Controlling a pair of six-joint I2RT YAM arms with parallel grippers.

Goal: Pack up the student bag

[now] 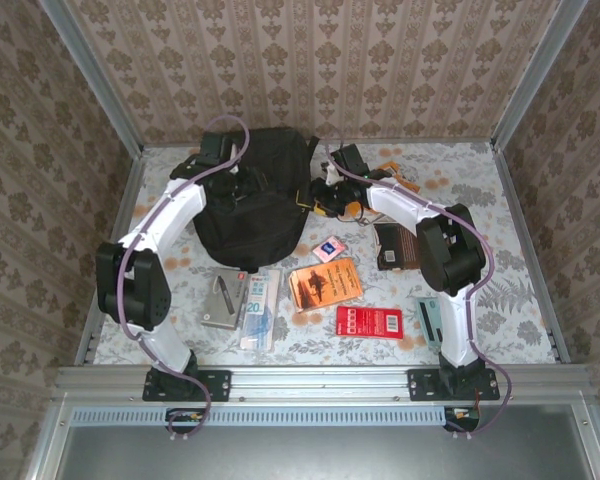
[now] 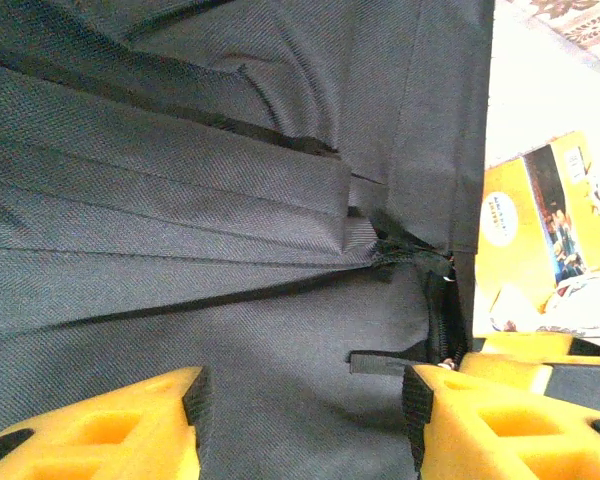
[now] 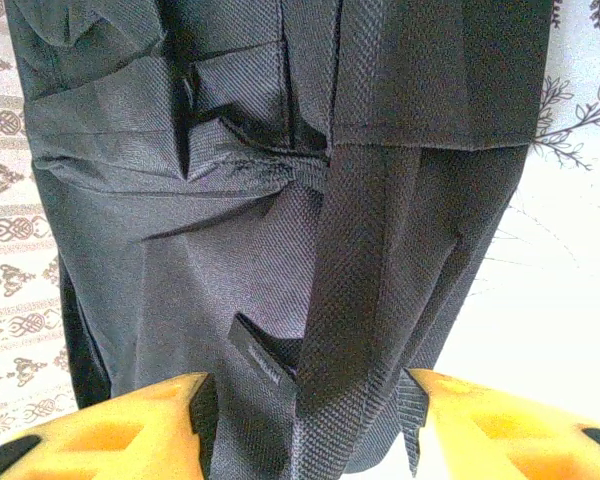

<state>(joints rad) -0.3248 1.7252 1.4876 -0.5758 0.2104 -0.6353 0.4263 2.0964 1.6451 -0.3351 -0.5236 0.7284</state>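
The student bag point(image 1: 252, 195), a large black fabric backpack, stands at the back left of the table. My left gripper point(image 1: 232, 172) is above its middle. In the left wrist view its jaws point(image 2: 305, 400) are open, with smooth bag fabric point(image 2: 230, 300) across the gap and a zipper pull tab point(image 2: 380, 360) beside the right finger. My right gripper point(image 1: 325, 192) is at the bag's right side. In the right wrist view its jaws point(image 3: 305, 405) straddle a woven strap point(image 3: 365, 300) and the bag's side, pads close to the fabric on both sides.
In front of the bag lie a grey case point(image 1: 223, 300), a white and blue pack point(image 1: 261, 305), an orange book point(image 1: 325, 283), a pink card point(image 1: 328, 248), a red packet point(image 1: 370, 321) and a black notebook point(image 1: 392, 245). A yellow book point(image 2: 540, 240) lies by the bag's right edge.
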